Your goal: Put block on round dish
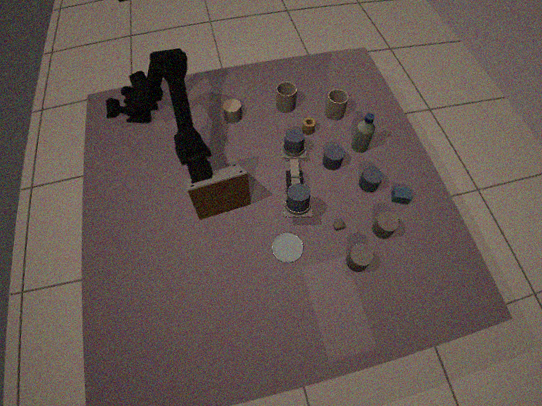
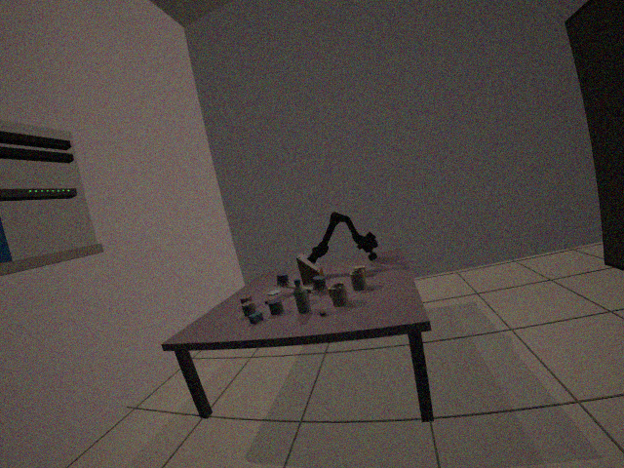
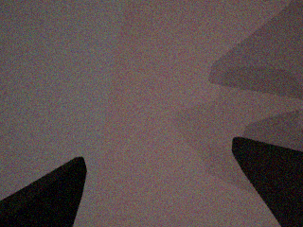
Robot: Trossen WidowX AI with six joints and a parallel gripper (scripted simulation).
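Two matching blue-grey cups stand on the ends of the small balance (image 1: 295, 169). One cup (image 1: 294, 142) (image 2: 319, 282) is at its far end in the top view, the other cup (image 1: 298, 197) (image 2: 282, 280) at its near end. I cannot tell which end is lower. The hidden block does not show. The round dish (image 1: 287, 248) is pale and empty, close to the near cup. My gripper (image 3: 160, 154) is open and empty. It hangs at the table's left side in the top view, far from both cups and the dish, with only bare surface and shadows in the wrist view.
An orange-brown box (image 1: 220, 196) stands by the arm's base, left of the balance. Two tan mugs (image 1: 286, 98) (image 1: 336, 105), an orange ring (image 1: 308, 125) and a bottle (image 1: 362, 136) are beyond it. Several short cylinders and a blue block (image 1: 401, 194) lie to the right.
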